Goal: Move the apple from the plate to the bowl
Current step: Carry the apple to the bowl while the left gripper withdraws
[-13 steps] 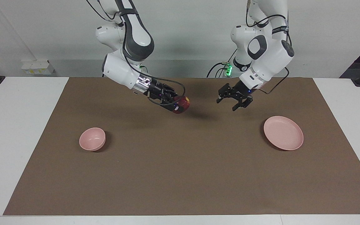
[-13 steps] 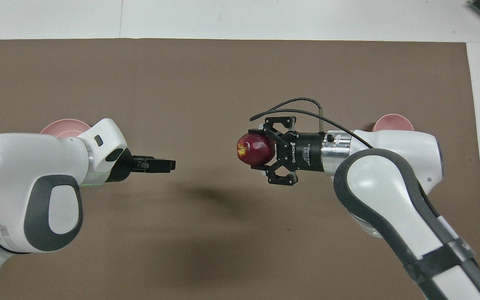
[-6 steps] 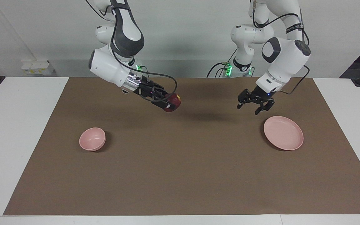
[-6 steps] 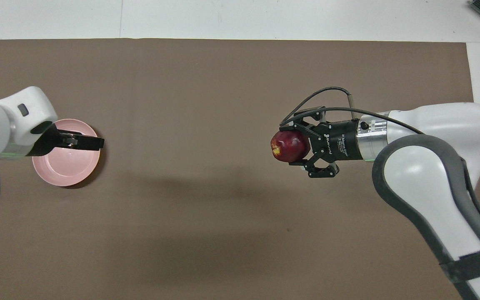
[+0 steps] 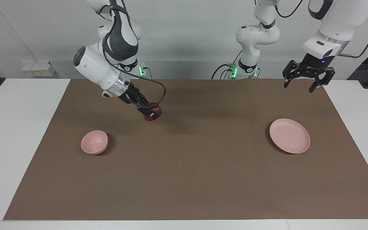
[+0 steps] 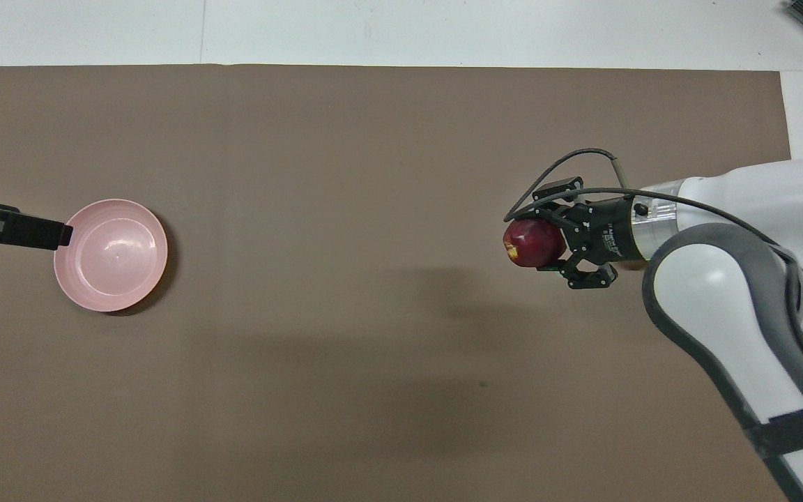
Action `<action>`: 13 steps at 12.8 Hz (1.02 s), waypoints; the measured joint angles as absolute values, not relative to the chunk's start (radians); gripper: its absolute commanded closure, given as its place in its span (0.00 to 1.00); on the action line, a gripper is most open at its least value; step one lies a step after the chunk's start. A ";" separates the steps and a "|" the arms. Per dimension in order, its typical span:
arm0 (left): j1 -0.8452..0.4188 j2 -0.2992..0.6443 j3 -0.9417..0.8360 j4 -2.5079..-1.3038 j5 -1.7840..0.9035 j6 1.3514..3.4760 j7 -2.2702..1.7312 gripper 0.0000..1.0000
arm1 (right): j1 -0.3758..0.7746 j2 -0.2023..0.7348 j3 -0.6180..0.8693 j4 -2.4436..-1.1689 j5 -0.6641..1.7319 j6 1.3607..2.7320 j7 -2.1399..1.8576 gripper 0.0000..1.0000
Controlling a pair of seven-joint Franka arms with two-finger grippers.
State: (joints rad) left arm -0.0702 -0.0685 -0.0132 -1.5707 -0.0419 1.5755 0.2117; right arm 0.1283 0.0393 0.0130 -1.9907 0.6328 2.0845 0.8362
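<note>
The dark red apple [image 5: 155, 114] [image 6: 525, 244] hangs above the brown mat with my right gripper [image 5: 150, 111] [image 6: 539, 244] shut on it, tilted downward. It is over the mat between the table's middle and the small pink bowl [image 5: 94, 142]. The bowl stands toward the right arm's end; the right arm hides it in the overhead view. The flat pink plate [image 5: 289, 135] [image 6: 110, 254] lies bare toward the left arm's end. My left gripper [image 5: 299, 87] [image 6: 53, 235] is open, raised high beside the plate.
A brown mat [image 5: 190, 179] covers most of the white table [image 5: 14, 127]. Nothing else stands on it. The right arm's cable [image 5: 158, 86] loops above the apple.
My right gripper has carried the apple toward the right arm's end, closer to the bowl. The left arm has swung up and away to its own end, uncovering the plate.
</note>
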 measured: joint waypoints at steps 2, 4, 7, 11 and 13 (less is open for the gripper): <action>-0.071 -0.061 -0.011 -1.496 -0.026 1.491 0.212 0.00 | 0.084 0.043 0.012 -1.992 0.520 2.084 0.780 1.00; -0.070 -0.042 -0.006 -1.438 -0.024 1.433 0.212 0.00 | 0.018 0.047 0.010 -1.993 0.432 2.081 0.684 1.00; -0.073 -0.025 -0.007 -1.412 -0.024 1.412 0.211 0.00 | -0.096 0.057 0.007 -1.995 0.346 2.100 0.555 1.00; -0.073 -0.022 -0.004 -1.410 -0.010 1.404 0.189 0.00 | -0.120 0.161 0.006 -1.999 0.228 2.225 0.541 1.00; -0.073 -0.021 0.001 -1.412 -0.001 1.403 0.154 0.00 | -0.143 0.196 0.006 -1.999 0.197 2.247 0.541 1.00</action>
State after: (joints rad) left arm -0.0727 -0.0213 0.0008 -1.4120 -0.0011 1.4031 0.1538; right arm -0.1426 0.1958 0.0056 -1.9992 0.1975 2.2466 0.5409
